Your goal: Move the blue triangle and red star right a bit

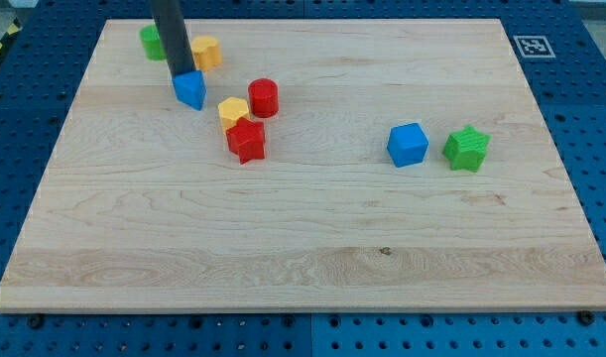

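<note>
My tip (181, 75) is sitting at the upper left side of the blue triangle (190, 89), touching it or just beside it, near the board's (303, 248) top-left corner. There is no gripper on this rig, so nothing is being held; the rod is only pushing.

Risks, as judged from here: the yellow block (233, 110) and red cylinder (263, 97) are lying just to the right of the triangle, so a rightward push is likely to be driving it into them. The red star (247, 140) is touching the yellow block from below, so any knock may be shifting the star off line. A push off the triangle's centre may be spinning it away.

The triangle is looking small, upright and intact. The star is lying flat, undamaged. 2 further blocks, green (152, 41) and orange (205, 51), are flanking the rod near the top edge.
</note>
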Robot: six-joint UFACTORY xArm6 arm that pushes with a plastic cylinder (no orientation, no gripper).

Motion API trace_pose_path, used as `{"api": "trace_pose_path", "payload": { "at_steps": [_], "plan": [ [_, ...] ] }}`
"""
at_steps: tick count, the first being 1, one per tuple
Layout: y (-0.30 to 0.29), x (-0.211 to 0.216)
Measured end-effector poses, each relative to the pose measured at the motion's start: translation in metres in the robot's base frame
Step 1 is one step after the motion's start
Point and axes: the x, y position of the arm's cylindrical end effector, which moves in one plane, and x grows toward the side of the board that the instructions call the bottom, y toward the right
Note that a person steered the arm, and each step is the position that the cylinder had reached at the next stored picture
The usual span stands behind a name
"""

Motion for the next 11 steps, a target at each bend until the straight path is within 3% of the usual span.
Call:
{"api": "trace_pose_path", "payload": {
  "at_steps": [2,4,5,6,7,11],
  "plan": [
    [0.000,0.078],
    [-0.016,0.115],
    [-0.044,0.086],
    [-0.033,0.029],
    [0.007,0.019],
    [0.028,0.079]
  ]
}}
